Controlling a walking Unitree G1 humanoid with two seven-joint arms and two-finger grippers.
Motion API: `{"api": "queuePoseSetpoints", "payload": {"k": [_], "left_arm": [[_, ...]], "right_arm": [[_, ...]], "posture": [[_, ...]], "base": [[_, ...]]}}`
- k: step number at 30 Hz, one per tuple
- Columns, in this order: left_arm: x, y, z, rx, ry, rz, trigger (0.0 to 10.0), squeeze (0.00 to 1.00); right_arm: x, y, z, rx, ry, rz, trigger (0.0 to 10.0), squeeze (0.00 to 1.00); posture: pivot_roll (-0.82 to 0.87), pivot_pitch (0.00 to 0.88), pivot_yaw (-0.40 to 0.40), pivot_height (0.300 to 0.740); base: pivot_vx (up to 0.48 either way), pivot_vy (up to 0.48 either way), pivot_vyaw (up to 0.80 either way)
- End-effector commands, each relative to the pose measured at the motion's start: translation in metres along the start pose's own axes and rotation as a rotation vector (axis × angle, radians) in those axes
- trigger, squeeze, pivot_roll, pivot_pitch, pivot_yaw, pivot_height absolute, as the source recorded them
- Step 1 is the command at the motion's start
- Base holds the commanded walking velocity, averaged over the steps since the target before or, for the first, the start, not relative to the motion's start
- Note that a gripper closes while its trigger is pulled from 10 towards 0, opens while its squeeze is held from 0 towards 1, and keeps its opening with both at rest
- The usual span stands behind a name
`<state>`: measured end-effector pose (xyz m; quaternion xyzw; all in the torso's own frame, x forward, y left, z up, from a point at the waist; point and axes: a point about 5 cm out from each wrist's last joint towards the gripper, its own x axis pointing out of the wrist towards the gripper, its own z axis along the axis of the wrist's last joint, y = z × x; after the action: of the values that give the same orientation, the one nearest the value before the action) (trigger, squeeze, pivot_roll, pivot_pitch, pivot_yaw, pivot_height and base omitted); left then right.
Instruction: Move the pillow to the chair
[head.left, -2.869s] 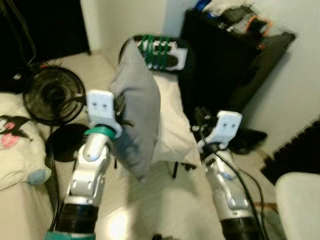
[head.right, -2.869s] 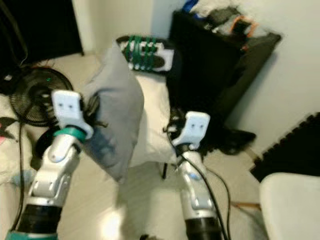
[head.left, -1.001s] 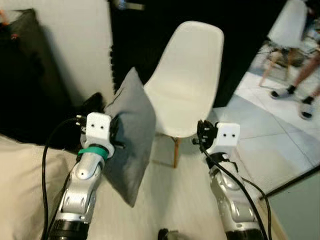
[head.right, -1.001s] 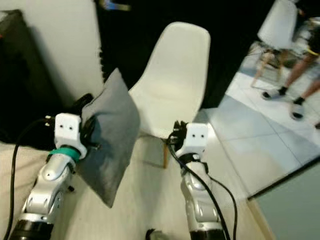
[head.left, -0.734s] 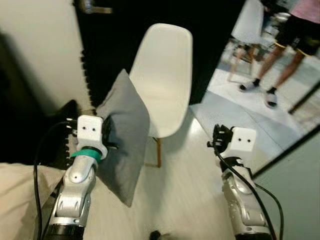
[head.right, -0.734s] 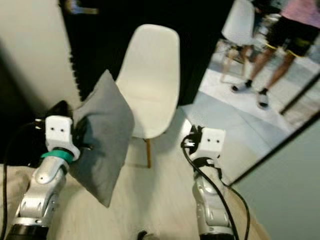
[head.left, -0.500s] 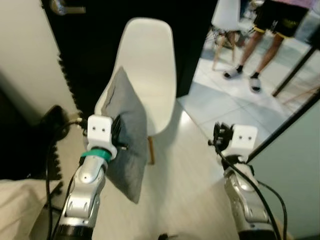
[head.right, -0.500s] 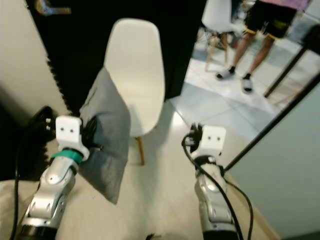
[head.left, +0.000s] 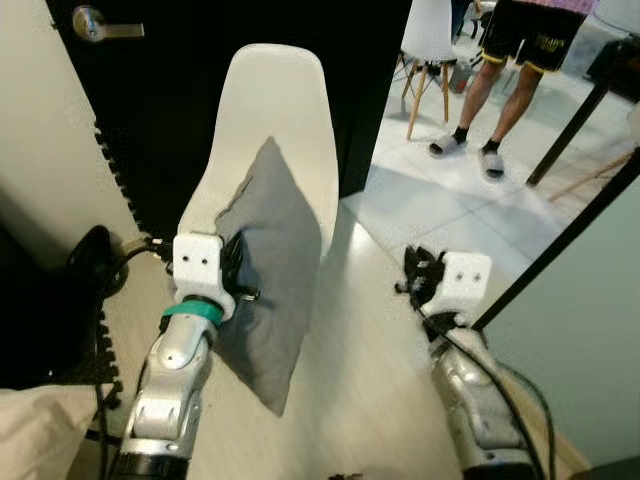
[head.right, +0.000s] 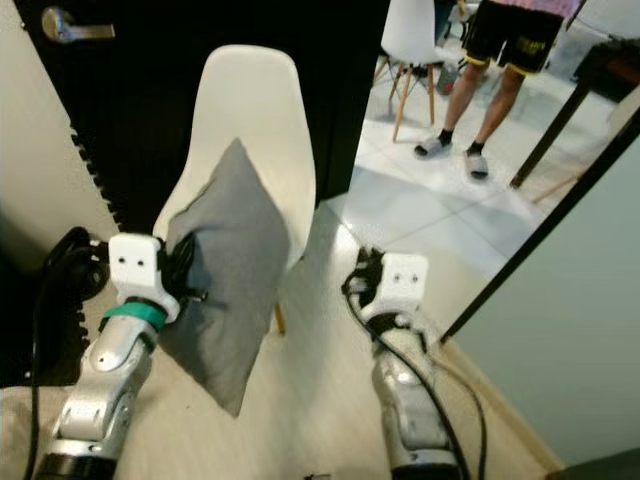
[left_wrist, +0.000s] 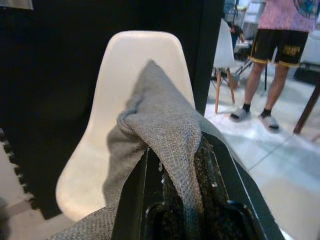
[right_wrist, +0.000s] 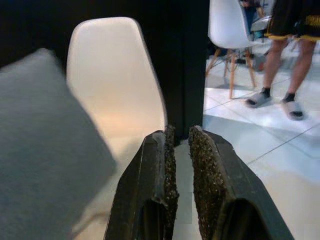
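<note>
Closer now than a moment ago, the white moulded plastic chair (head.left: 285, 120) stands against the black door (head.left: 180, 70), its seat partly behind the grey fabric pillow (head.left: 268, 265). That pillow hangs tilted in front of the chair, pinched at one edge by the left gripper (left_wrist: 177, 172). Right gripper (right_wrist: 179, 165) hovers free, jaws nearly closed (a slim gap). A person's legs (head.left: 505, 75) stand beyond, apparently on tile.

Grey pillow (head.left: 268, 275) held by left gripper (head.left: 236, 282), before white chair (head.left: 275, 120), person's legs (head.left: 500, 95) beyond.
</note>
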<state>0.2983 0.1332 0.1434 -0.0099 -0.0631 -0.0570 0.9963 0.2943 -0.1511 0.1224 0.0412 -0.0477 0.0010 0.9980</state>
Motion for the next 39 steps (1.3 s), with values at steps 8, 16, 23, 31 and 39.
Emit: {"api": "queuePoseSetpoints", "payload": {"k": [8,16,23,31,39], "left_arm": [[0.005,0.006,0.017,0.018,-0.086,0.001,10.0,0.00],[0.008,0.012,0.022,0.026,-0.090,0.006,10.0,0.00],[0.005,0.014,0.018,0.029,-0.073,-0.004,10.0,0.00],[0.006,0.012,0.017,0.025,-0.072,-0.004,10.0,0.00],[0.006,0.008,0.016,0.019,-0.069,-0.015,10.0,0.00]], "right_arm": [[0.000,0.008,-0.005,0.034,0.011,-0.010,10.0,0.00],[0.001,0.015,-0.010,0.055,0.023,-0.013,10.0,0.00],[0.000,0.013,-0.013,0.070,0.039,-0.024,10.0,0.00],[-0.002,0.007,-0.014,0.053,0.042,-0.027,10.0,0.00],[-0.001,0.008,-0.014,0.049,0.040,-0.032,10.0,0.00]], "posture": [[0.05,0.009,0.070,0.740],[0.09,0.009,0.087,0.740],[0.08,0.013,0.081,0.740],[0.07,0.013,0.076,0.740],[0.06,0.013,0.075,0.740]], "base": [[0.343,0.000,0.00],[0.340,0.000,0.00],[0.332,0.000,-0.11],[0.330,0.000,-0.70],[0.327,0.000,0.00]]}}
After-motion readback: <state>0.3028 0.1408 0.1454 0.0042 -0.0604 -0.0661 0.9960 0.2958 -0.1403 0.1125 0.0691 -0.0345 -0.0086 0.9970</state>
